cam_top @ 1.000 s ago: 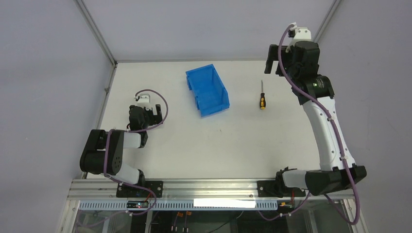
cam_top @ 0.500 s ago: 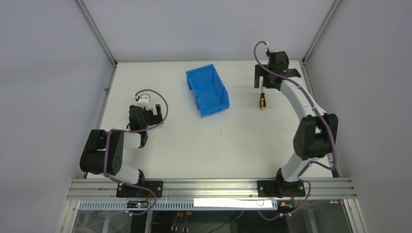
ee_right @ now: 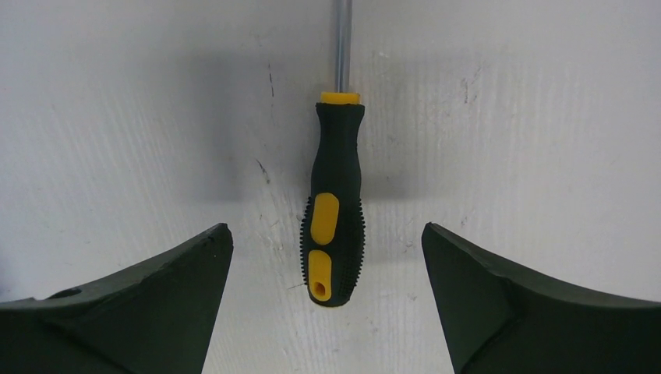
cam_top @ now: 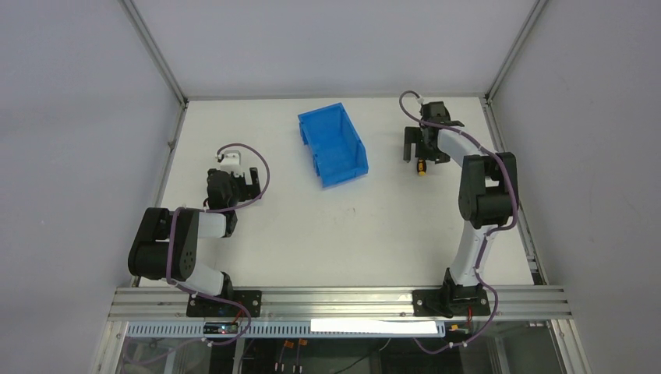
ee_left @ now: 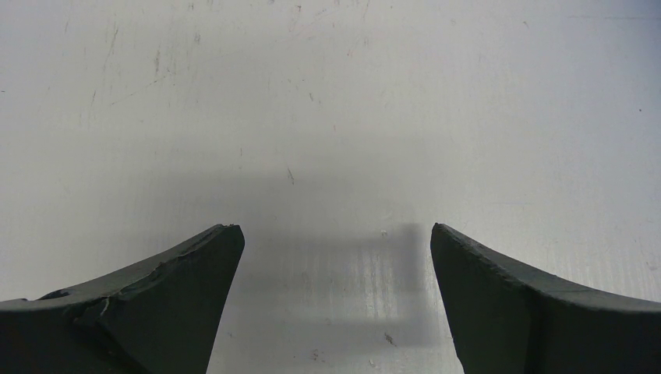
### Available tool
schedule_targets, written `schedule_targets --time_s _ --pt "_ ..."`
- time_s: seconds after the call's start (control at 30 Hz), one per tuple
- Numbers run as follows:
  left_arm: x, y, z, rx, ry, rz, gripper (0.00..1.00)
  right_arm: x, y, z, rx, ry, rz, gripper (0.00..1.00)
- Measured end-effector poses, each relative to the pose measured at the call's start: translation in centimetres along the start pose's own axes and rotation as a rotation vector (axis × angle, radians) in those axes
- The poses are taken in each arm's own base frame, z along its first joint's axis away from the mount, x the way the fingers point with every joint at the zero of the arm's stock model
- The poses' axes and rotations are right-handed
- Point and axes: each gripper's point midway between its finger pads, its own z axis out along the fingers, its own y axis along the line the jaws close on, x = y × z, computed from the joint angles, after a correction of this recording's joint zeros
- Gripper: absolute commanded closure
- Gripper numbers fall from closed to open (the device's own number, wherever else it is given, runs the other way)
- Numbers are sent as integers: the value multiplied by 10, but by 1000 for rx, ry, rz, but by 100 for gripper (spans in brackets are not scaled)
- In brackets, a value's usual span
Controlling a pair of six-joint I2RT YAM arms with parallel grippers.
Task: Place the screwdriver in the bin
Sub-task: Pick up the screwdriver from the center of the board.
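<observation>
The screwdriver (ee_right: 334,226) lay flat on the table (ee_right: 546,117), shaft toward 12 o'clock. Its handle sat between the wide-spread fingers of my right gripper (ee_right: 325,231), which touched nothing. The bin (cam_top: 333,144) stood well apart at the screwdriver's 9 o'clock. My left gripper (ee_left: 335,230), at the bin's 8 o'clock, was spread wide and held nothing.
</observation>
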Motion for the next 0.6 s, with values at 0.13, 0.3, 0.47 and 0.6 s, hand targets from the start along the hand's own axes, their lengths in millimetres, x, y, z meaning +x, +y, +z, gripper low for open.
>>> schedule_targets --time_s 0.13,0.3,0.47,0.6 --pt "0 0 0 0 0 0 0 12 0 13 5 32 6 11" --pt "0 0 0 0 0 0 0 17 -1 23 0 48 19 23" --pt "0 0 0 0 0 0 0 14 -2 25 -11 37 34 71" --pt "0 0 0 0 0 0 0 12 -4 26 -9 33 45 82"
